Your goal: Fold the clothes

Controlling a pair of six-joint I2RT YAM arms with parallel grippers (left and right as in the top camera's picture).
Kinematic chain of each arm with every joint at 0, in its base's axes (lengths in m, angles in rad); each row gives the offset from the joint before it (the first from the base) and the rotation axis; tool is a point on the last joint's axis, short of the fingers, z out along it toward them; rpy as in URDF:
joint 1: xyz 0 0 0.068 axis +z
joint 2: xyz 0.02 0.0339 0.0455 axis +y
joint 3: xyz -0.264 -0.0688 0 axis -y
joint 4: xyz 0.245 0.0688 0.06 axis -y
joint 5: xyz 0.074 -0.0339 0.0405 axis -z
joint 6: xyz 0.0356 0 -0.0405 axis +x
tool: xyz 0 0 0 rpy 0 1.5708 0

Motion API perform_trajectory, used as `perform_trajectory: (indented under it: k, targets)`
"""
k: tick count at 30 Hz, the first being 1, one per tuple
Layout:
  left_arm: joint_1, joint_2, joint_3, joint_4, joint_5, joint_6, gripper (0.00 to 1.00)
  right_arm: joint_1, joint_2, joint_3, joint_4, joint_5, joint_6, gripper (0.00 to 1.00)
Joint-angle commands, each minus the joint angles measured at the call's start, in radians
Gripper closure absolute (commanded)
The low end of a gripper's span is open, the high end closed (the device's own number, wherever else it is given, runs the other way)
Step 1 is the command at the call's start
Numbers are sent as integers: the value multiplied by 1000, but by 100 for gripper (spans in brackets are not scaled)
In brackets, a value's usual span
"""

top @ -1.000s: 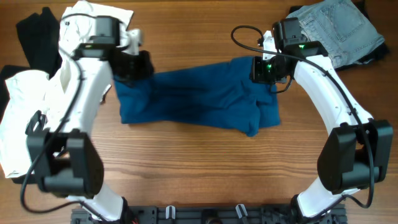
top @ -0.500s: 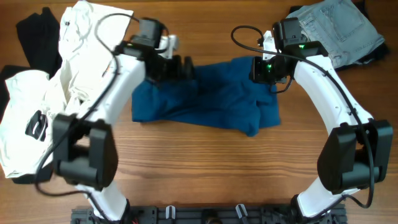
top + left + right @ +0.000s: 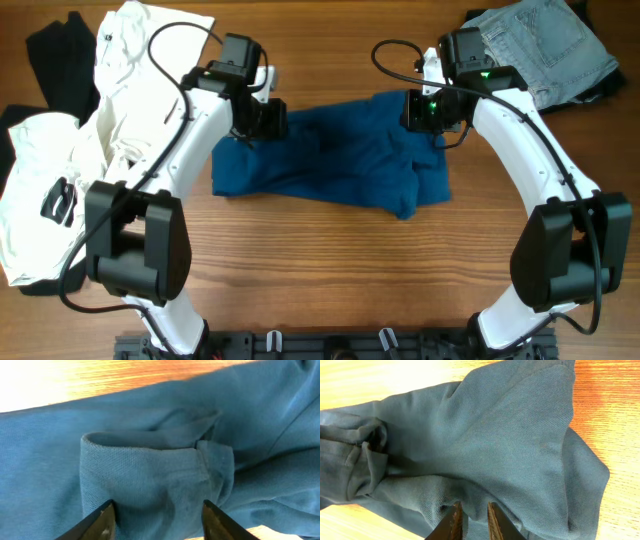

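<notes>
The deep-blue shirt (image 3: 330,165) lies crumpled across the middle of the table. Its left part is folded inward. My left gripper (image 3: 272,120) hovers at the shirt's upper-left edge. In the left wrist view this gripper (image 3: 157,510) stands open, fingers wide apart over a folded sleeve cuff (image 3: 150,470). My right gripper (image 3: 415,112) is at the shirt's upper-right corner. In the right wrist view its jaws (image 3: 472,510) are nearly together, hovering over the blue shirt (image 3: 495,445).
White tees (image 3: 60,170) are heaped along the left side, another white one (image 3: 140,40) at the back left. A black garment (image 3: 55,60) lies behind them. Light denim jeans (image 3: 540,45) sit at the back right. Bare wood runs along the front.
My left arm carried the shirt's left edge to the right, folding it inward, then opened and drew back a little to the left. The right arm has not moved.
</notes>
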Motion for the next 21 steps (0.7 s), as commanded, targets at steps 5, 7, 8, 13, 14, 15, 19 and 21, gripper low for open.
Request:
perform_trajectory:
  k: [5,7,8,13,14,15,19,21]
  targets:
    - [-19,15,-55,19,-15,1,96,-6,8,8,1,-16,1,83]
    - [-61,15,-55,20,10,0,96,-6,7,8,5,-15,0,83]
    - [-86,15,-60,14,11,-46,96,-10,7,8,-5,-12,1,83]
    - [-178,15,-81,59,95,-79,96,-67,1,9,-10,-17,27,84]
    - [-212,15,-82,56,98,-78,96,-87,-3,9,-14,-18,26,84]
    - [-248,15,-87,54,98,-78,96,-100,-7,9,-17,-22,25,84]
    - [-356,15,-139,5,93,-79,55,-119,-11,9,-26,-25,24,84]
    - [-365,15,-152,-55,93,-76,0,-119,-11,9,-24,-27,23,84]
